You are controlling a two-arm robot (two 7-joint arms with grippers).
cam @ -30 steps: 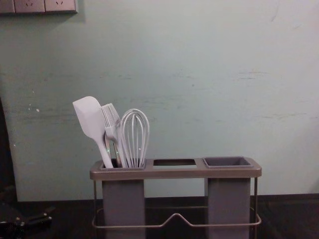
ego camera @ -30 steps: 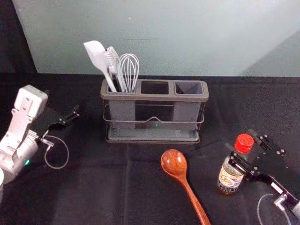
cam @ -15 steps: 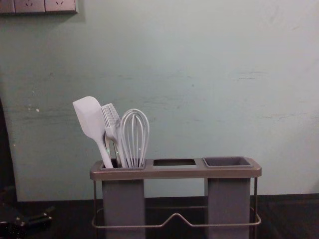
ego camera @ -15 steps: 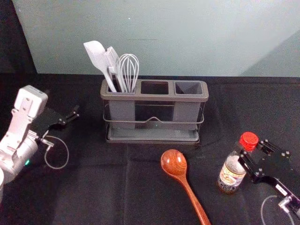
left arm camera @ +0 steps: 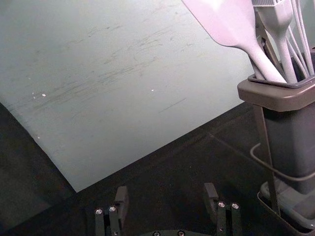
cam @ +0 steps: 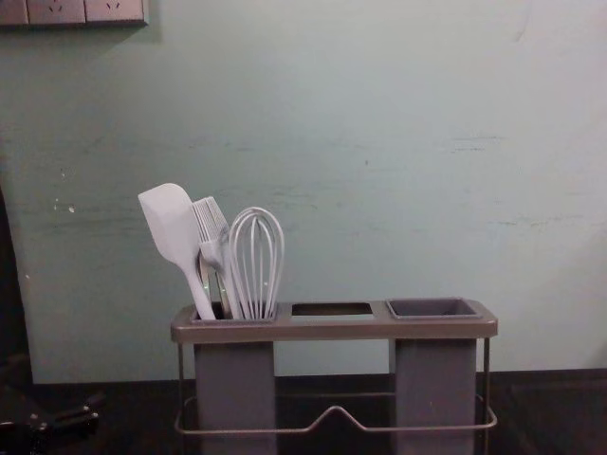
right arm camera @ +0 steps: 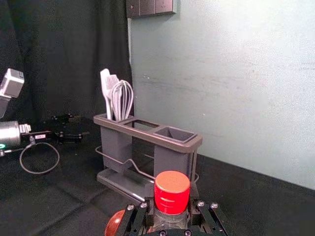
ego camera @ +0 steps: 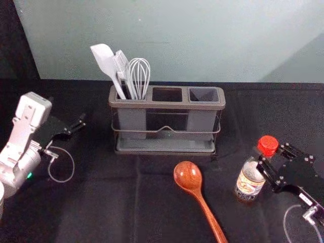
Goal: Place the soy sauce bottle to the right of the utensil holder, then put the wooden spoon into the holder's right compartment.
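Soy sauce bottle (ego camera: 250, 178), one, red cap, printed label: to the right of the utensil holder (ego camera: 167, 105) and nearer the robot than it, its neck between the fingers of the right hand (ego camera: 271, 153); whether its base touches the surface cannot be told. Wooden spoon (ego camera: 188, 175), one, reddish brown: lying in front of the holder's right half, bowl toward the holder, handle running toward the robot and slightly right, between holder and bottle in the sideways sense. Right hand: drawn in to the width of the bottle's neck, pinching it from both sides just below the cap. Left hand (ego camera: 71, 112): parked to the left of the holder, fingers spread wide, nothing between them. Holder: grey, three openings in a row, wire rail around the lower part, tray at the base; the left compartment carries a pale spatula (ego camera: 104, 61), a brush (ego camera: 121, 66) and a whisk (ego camera: 139, 76). Surface (ego camera: 101, 202): black cloth, creased, beneath the holder. Room: pale grey-green wall (ego camera: 202, 40) behind the holder, scuffed; a dark curtain (right arm camera: 69, 54) beyond its left end.
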